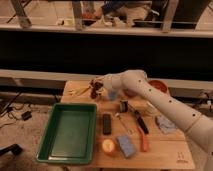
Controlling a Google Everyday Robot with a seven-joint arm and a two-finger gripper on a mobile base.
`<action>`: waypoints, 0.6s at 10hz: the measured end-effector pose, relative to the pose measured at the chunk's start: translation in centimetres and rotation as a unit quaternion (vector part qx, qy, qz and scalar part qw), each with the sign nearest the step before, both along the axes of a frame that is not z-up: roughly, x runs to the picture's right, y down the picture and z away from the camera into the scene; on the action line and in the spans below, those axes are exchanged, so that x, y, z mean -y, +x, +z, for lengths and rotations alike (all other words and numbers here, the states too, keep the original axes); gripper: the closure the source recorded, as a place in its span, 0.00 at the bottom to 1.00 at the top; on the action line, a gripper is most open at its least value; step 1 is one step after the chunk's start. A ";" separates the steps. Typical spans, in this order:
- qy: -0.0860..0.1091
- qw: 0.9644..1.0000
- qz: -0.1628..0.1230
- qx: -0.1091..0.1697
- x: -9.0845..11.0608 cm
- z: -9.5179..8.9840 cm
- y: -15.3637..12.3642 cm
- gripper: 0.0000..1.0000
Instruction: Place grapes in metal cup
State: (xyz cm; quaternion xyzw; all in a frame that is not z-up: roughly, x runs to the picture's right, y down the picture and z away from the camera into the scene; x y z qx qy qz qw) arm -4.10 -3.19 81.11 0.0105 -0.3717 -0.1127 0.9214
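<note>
The grapes (94, 93), a small dark red-purple bunch, are at the back left of the wooden table (170, 150). My gripper (96, 87) is at the end of the white arm that reaches in from the right. It is shut and well above the table top. The metal cup (123, 105) stands upright near the table's middle, to the right of and nearer than the gripper. The arm passes above and behind it.
A green tray (70, 131) fills the left front. A red bowl (158, 85) stands at the back right. A black block (106, 123), an orange fruit (108, 145), a blue sponge (126, 145), an orange-handled tool (143, 134), a blue cloth (165, 124) and yellowish items (80, 91) lie around.
</note>
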 end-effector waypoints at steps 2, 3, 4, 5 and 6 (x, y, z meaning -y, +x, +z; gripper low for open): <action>0.004 1.000 0.004 -0.001 0.8 1.3 0.0 1.00; 0.006 1.000 0.006 -0.001 1.2 1.6 -0.1 1.00; 0.007 1.000 0.008 -0.001 1.5 1.9 -0.1 1.00; 0.009 1.000 0.010 0.000 1.9 2.2 -0.4 1.00; 0.010 1.000 0.011 0.002 2.0 2.4 -0.7 1.00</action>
